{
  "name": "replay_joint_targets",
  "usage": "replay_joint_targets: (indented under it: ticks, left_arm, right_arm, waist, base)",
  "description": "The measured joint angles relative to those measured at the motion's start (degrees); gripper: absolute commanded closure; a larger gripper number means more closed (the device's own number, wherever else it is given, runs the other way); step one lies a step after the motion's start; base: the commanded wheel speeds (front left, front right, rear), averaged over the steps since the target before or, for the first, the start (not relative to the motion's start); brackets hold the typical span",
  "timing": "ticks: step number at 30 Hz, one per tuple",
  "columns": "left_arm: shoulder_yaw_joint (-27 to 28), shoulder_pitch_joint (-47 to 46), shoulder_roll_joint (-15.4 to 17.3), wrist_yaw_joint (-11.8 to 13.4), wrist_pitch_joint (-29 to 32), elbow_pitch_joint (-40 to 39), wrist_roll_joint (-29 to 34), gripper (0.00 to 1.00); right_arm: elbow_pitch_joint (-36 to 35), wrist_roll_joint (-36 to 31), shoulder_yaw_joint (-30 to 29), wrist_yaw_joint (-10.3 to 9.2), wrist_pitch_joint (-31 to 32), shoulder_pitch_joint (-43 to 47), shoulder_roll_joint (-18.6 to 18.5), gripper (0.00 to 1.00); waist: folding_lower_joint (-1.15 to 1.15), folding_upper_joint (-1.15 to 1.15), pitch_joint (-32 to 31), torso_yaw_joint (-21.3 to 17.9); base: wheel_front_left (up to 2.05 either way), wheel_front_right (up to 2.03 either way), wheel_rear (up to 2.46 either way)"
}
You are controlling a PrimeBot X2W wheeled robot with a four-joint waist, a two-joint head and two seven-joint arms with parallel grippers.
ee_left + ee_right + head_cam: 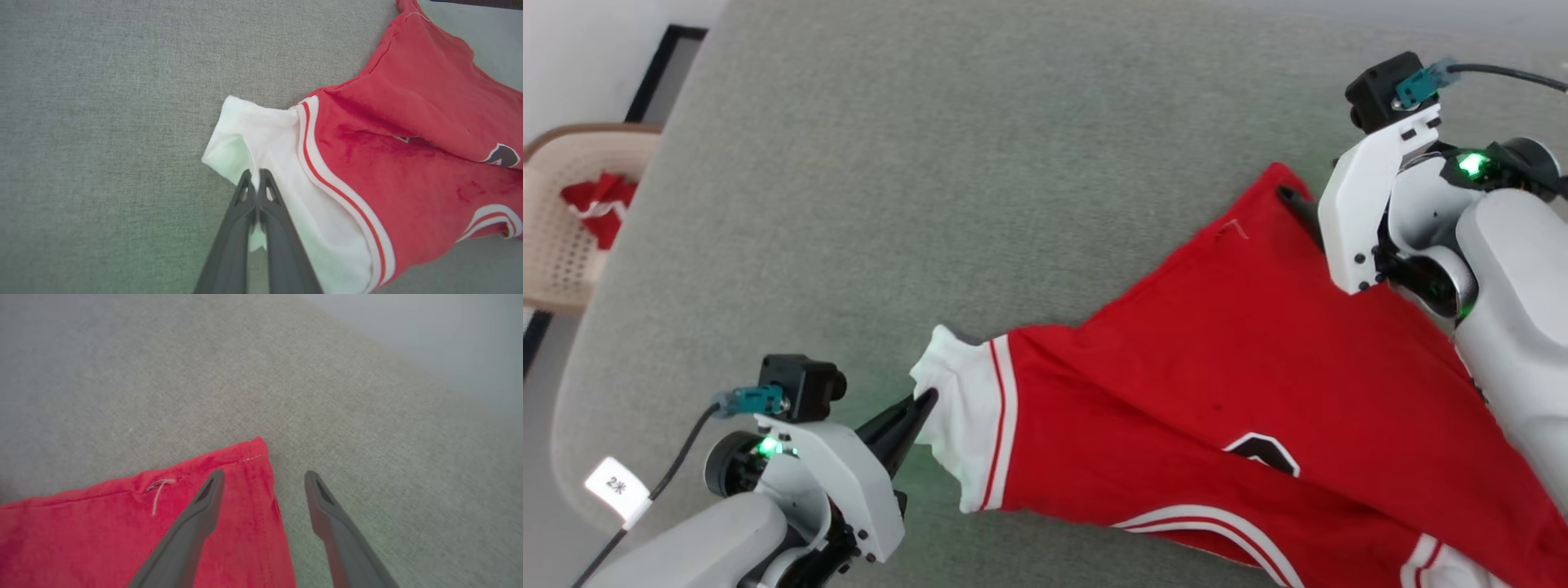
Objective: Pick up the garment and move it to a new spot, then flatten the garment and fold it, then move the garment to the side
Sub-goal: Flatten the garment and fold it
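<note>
While the left gripper (921, 402) pinched the garment's (1217, 367) white lining at lower left, the spread right gripper (264, 477) needed to clamp the hem corner squarely.

My rig's forearms (1515, 269) are pale grey, brackets (1356, 212) white with dark screws (1361, 260), wrist lights (1470, 165) green. Black camera cubes (796, 384), teal plugs (1417, 84); the left gripper (254, 174) has dark fingers (229, 245).

Head above, wrists close on garment (408, 171)

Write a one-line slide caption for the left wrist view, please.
Left hand shut on the white end of the red garment, which lies on a grey surface.
</note>
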Motion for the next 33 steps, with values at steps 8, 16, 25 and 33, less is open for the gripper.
replay_joint_targets:
  ticks: [8,16,25,33]
  left_arm:
    - [-0.3,-0.9,-2.0,-1.6,0.0,2.5,0.2,1.00]
    - [-0.1,-1.1,-2.1,-2.1,-0.1,4.2,-0.1,1.00]
    - [1.2,-4.4,3.1,-1.3,4.0,0.8,-0.2,1.00]
    - [4.0,-14.9,10.0,-0.1,12.6,-2.7,1.8,1.00]
  right_arm:
    - [15.7,2.5,5.6,0.00,2.8,-6.8,2.1,0.00]
    - [21.6,5.1,8.4,0.00,7.0,-10.7,3.8,1.00]
    - [20.3,9.0,9.8,0.00,5.5,-11.8,2.5,1.00]
    - [13.9,12.6,9.0,0.00,0.6,-13.9,-1.7,1.00]
  waist:
    - [0.00,0.00,1.6,3.3]
    - [0.00,0.00,1.8,3.5]
    - [0.00,0.00,-0.4,0.2]
    - [0.00,0.00,-3.7,-3.7]
  base:
    - [0.00,0.00,0.00]
    - [0.00,0.00,0.00]
    - [0.00,0.00,0.00]
    - [0.00,0.00,0.00]
